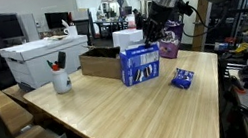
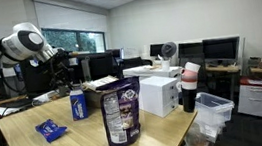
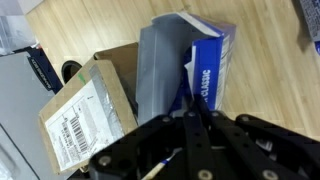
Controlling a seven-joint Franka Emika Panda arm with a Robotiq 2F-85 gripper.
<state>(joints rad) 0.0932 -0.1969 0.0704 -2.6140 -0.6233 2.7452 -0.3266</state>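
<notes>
My gripper point(image 3: 196, 112) hangs over an upright blue box point(image 3: 205, 60) with a grey opened top and white lettering. Its two black fingers lie pressed together, with the box's top flap between their tips. A thin pale stick with a blue band point(image 3: 158, 166) shows by the finger links; I cannot tell if it is held. In both exterior views the gripper point(image 1: 161, 24) point(image 2: 68, 61) is above and just behind the blue box point(image 1: 139, 64) point(image 2: 78, 104) on the wooden table point(image 1: 122, 115).
An open cardboard box point(image 1: 100, 61) point(image 3: 85, 110) stands beside the blue box. Also on the table: a white mug with pens point(image 1: 61, 81), a purple bag point(image 1: 168, 43), a small blue packet point(image 1: 182, 77) point(image 2: 49, 129), and white boxes point(image 1: 36, 58) point(image 2: 159, 95).
</notes>
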